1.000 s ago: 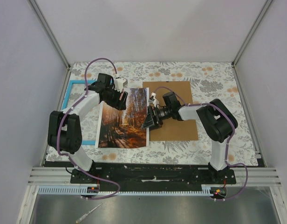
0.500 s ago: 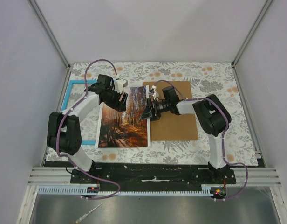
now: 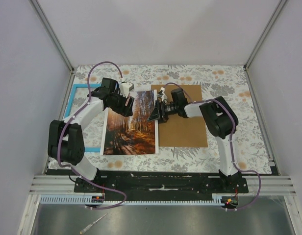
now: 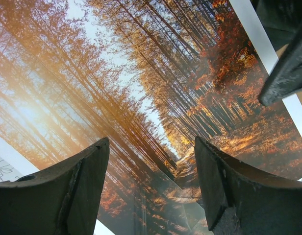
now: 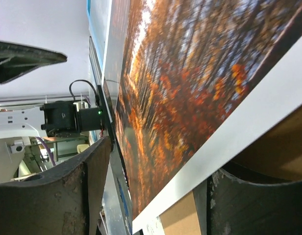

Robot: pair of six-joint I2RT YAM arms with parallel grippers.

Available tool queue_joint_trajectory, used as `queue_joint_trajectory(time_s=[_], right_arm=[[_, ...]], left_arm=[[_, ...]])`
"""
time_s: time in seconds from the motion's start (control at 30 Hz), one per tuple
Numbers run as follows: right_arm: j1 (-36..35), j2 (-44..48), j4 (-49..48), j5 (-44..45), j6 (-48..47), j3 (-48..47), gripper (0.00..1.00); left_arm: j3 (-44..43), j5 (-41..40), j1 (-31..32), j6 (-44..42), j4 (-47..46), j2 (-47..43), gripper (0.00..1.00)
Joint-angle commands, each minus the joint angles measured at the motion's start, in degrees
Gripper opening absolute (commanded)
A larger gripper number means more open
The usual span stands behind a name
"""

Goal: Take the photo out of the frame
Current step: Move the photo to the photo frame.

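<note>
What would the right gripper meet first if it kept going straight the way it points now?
The photo: its white right edge lies between the right gripper's open fingers. Depth is hard to judge, but nothing else shows in that line.

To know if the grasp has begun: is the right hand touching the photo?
Cannot tell. In the right wrist view the photo passes between the fingers of the right hand, with neither contact nor gap plain.

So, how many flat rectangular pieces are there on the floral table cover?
3: the frame at the left, the photo in the middle covering the frame's right side, the brown board right of it. Something thin could lie hidden underneath.
</note>
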State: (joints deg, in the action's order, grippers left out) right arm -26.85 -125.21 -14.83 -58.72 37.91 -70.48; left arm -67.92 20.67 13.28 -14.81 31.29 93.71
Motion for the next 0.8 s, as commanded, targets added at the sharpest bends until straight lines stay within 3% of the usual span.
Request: queue_joint_trajectory(time_s=[0.0, 0.13, 0.5, 0.77], right_arm=[[0.13, -1.97, -3.18, -0.26, 1.55, -3.17, 0.63], [0.40, -2.67, -5.21, -1.66, 3.92, -2.82, 0.40], [2.33, -0.13, -1.88, -2.28, 1.56, -2.56, 0.06], [3.82, 0.93, 4.10, -2.28, -2.75, -3.88, 0.00]], left_arm=[[1.38, 1.39, 0.26, 0.92, -2.28, -4.15, 0.76], [2.35, 0.96, 0.26, 1.01, -3.34, -5.12, 0.76], [3.76, 0.78, 0.17, 1.45, -4.39, -6.17, 0.77], [4.20, 0.69, 0.08, 1.62, -4.75, -6.87, 0.77]])
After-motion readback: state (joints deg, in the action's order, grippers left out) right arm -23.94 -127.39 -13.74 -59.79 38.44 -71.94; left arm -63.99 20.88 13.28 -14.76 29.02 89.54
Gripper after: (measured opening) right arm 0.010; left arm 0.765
